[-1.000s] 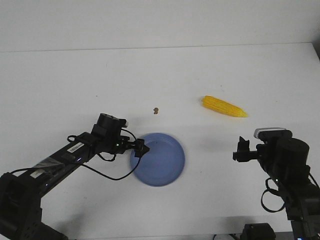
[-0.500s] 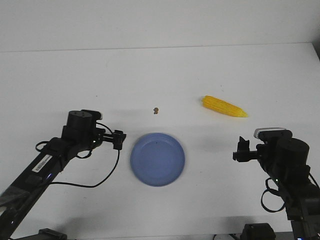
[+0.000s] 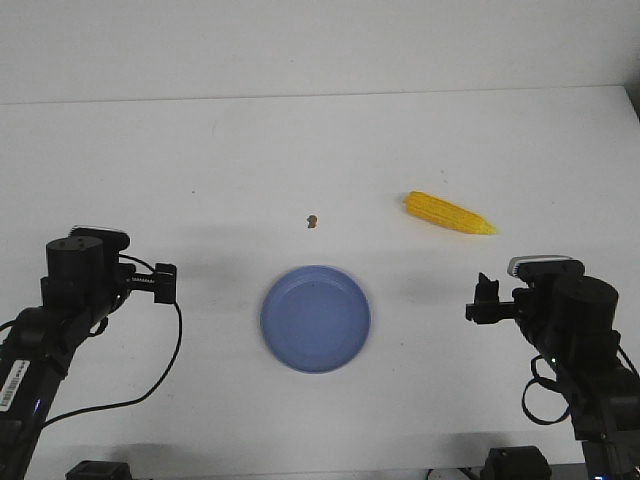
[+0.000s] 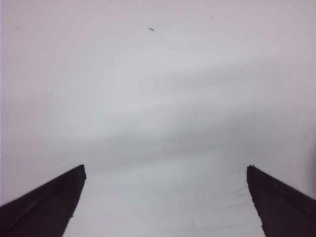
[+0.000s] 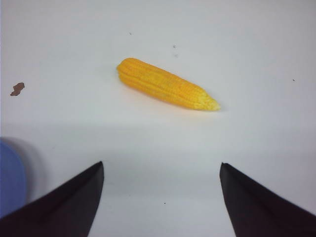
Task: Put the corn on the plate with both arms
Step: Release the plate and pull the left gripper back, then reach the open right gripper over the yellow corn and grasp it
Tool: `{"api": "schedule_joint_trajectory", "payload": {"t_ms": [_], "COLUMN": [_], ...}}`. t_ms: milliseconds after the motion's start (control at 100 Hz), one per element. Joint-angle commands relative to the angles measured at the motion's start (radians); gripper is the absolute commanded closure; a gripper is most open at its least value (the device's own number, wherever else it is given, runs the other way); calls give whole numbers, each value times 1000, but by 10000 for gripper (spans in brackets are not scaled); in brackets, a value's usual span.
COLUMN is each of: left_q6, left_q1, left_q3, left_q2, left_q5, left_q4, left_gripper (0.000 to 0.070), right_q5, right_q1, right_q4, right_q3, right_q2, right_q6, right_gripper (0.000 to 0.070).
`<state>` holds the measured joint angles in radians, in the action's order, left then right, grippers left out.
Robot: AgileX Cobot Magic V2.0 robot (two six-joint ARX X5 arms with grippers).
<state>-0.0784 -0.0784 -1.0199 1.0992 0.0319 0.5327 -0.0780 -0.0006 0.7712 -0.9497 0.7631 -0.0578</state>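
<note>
Corn [image 3: 449, 212] untouched on the bare table [image 3: 300, 150], beyond and to the right of the empty plate [image 3: 315, 318], well apart; left gripper [image 4: 165, 197] and right gripper [image 5: 161, 195] both spread and empty; pickup and placing all remaining.

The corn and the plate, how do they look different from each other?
The corn is bright yellow, long and tapered to a point; the plate is light blue, round and shallow. The corn lies on the robot's right side of the table, the plate near the middle. Both rest on the white table, apart, untouched by either pincer.
</note>
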Motion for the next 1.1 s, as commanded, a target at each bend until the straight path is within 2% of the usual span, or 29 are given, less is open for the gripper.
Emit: {"api": "schedule_joint_trajectory", "payload": {"t_ms": [0, 430, 630, 820, 940, 1090], "left_q6": [-20, -22, -13, -10, -6, 19], "left_q1": [11, 13, 13, 13, 13, 13], "left_q3": [-11, -11, -11, -11, -11, -11], "left_q2": [-4, -14, -14, -14, -14, -14], "left_q5": [0, 0, 0, 1, 1, 1], "left_q4": [2, 12, 12, 13, 13, 13], "left_gripper": [0, 0, 0, 0, 0, 0], "right_q5": [0, 0, 0, -5, -31, -79], "right_q1": [2, 2, 1, 1, 2, 2], "right_q4": [-14, -89, -13, 87, 99, 98], "right_q3": [-18, -20, -138, -345, -454, -555], "right_q2": [3, 9, 172, 430, 590, 768], "right_q6": [2, 15, 116, 274, 375, 431], "right_gripper": [205, 205, 205, 205, 205, 205]}}
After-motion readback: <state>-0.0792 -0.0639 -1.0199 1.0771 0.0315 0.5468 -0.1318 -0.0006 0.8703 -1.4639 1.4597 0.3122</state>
